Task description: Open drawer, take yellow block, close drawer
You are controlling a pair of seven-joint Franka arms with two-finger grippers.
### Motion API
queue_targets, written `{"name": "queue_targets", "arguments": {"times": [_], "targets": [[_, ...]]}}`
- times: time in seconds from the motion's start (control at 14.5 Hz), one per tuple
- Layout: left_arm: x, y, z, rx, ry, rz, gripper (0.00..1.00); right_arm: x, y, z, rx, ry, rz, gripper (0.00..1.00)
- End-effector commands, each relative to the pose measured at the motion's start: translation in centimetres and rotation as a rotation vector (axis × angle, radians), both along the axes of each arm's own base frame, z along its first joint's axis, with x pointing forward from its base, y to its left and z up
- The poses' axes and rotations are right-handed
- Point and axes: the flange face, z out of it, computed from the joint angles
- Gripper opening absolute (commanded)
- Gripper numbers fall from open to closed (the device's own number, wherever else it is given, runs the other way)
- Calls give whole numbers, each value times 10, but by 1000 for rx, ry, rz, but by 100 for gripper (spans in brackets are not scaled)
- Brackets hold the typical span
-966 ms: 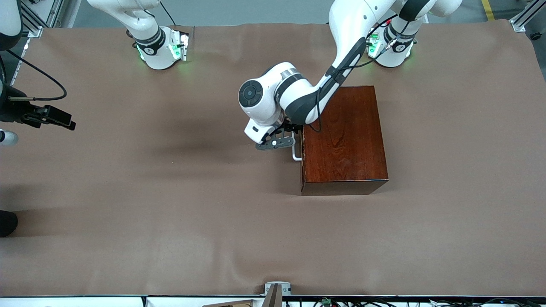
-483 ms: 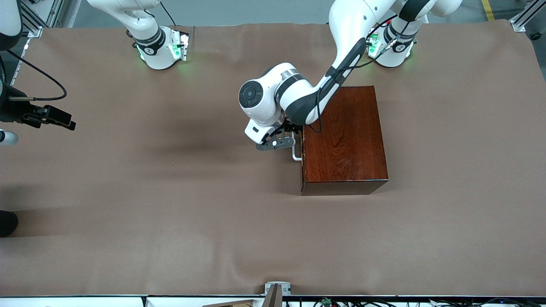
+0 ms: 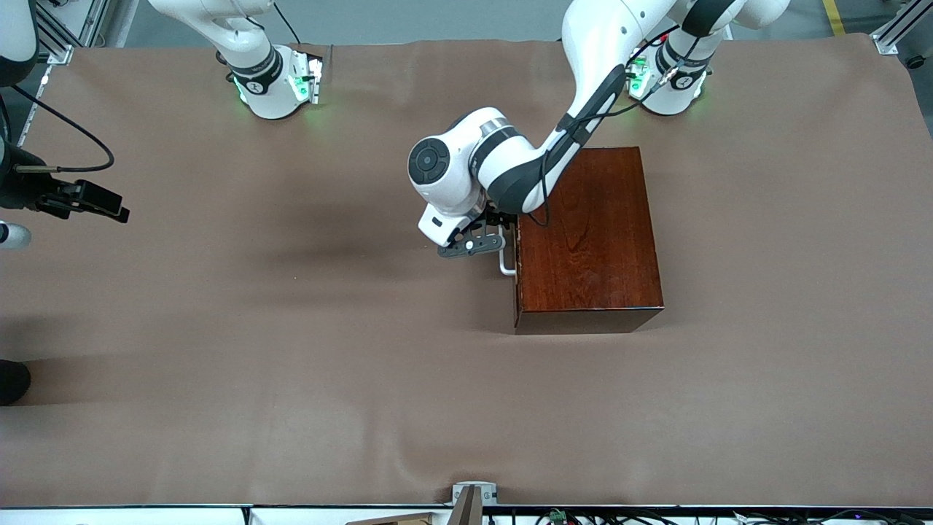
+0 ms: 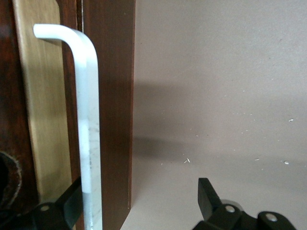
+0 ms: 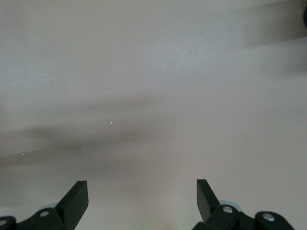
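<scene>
The dark reddish-brown wooden box point(image 3: 587, 237) stands toward the left arm's end of the table. Its drawer point(image 4: 112, 120) faces the right arm's end, and its white bar handle point(image 3: 506, 264) sticks out from the front. My left gripper point(image 3: 485, 244) is open at the handle point(image 4: 88, 124). The bar lies just inside one finger point(image 4: 71, 199), and the other finger stands well off over the cloth. A thin strip of pale wood point(image 4: 41, 110) shows beside the drawer front. The yellow block is hidden. My right gripper point(image 3: 102, 204) waits open and empty over the right arm's end of the table, also in its wrist view point(image 5: 141, 196).
Brown cloth point(image 3: 291, 364) covers the whole table. The left arm's forearm and wrist point(image 3: 503, 164) hang over the box's corner farthest from the front camera. A small metal bracket point(image 3: 474, 494) sits at the table edge nearest that camera.
</scene>
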Motion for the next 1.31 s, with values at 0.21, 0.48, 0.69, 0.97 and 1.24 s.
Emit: {"name": "queue_targets", "arguments": {"times": [0.21,0.48,0.69,0.97,1.24], "targets": [[-2,-9,-4,-17,-9,12,100,-6,-3,4,-15,-2,5,100],[2,-15,-10,-58,-45,37,100,-6,-3,4,-15,-2,5,100],[16,-10,-12,-85,-84,47,100,-6,-3,4,-15,-2,5,100],[26,-14,-4,-100,-181,16,100,-6,-3,4,-15,-1,5,100],[10,-30,-3,-117,-196,57,100,-6,-4,4,-15,-1,3,100]]}}
